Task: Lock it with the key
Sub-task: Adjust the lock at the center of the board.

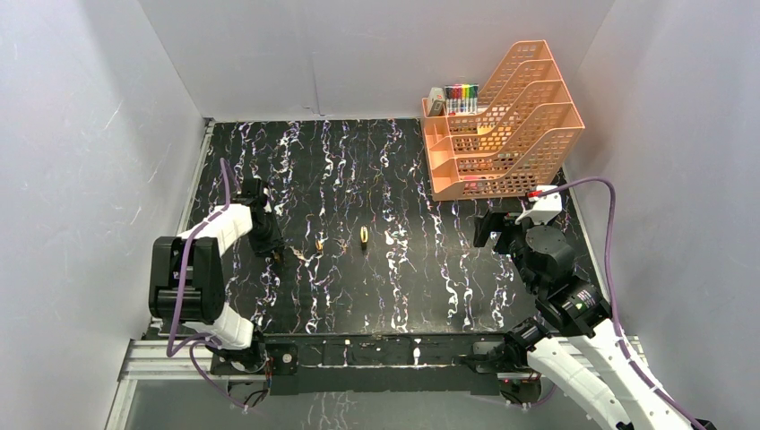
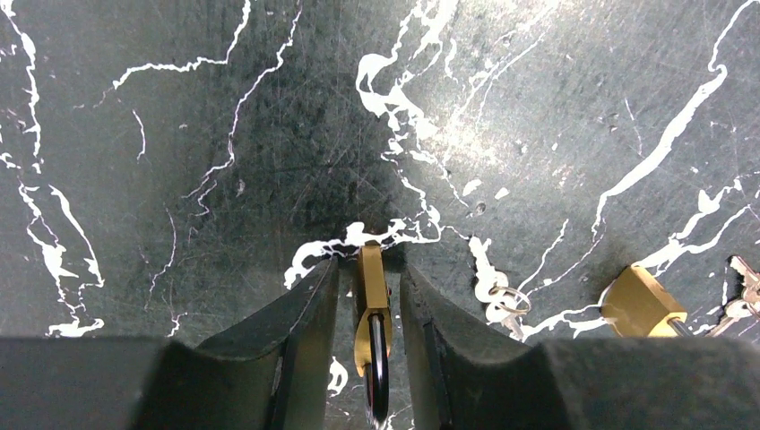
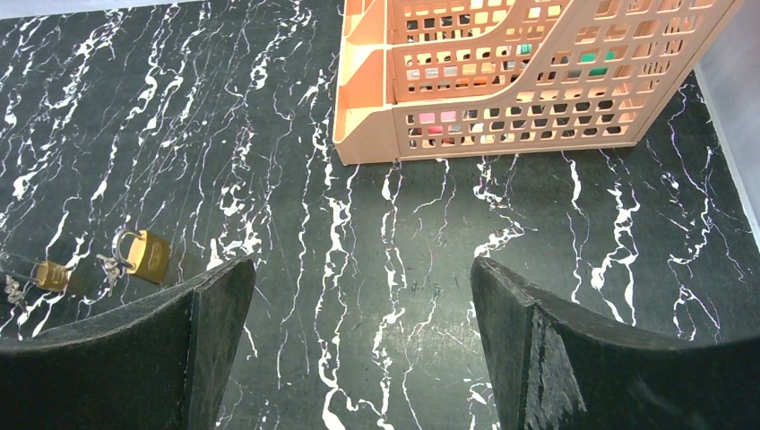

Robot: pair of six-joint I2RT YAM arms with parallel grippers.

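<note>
Left gripper (image 2: pixel 369 267): set astride the edge-on padlock (image 2: pixel 371 309) on the table (image 2: pixel 179 134), so it can be steadied; a firm grip cannot be told.
Right gripper (image 3: pixel 360 269): spread wide, empty.
Keys (image 2: pixel 742 291): seemingly laid beside a second padlock (image 2: pixel 641 305).

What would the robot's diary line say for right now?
left tool: open, straddling brass padlock | right tool: wide open, empty | second padlock: on table beside keys | locking: not yet done

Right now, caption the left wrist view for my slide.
Left gripper straddles a brass padlock on the marble table; second padlock at right.
</note>
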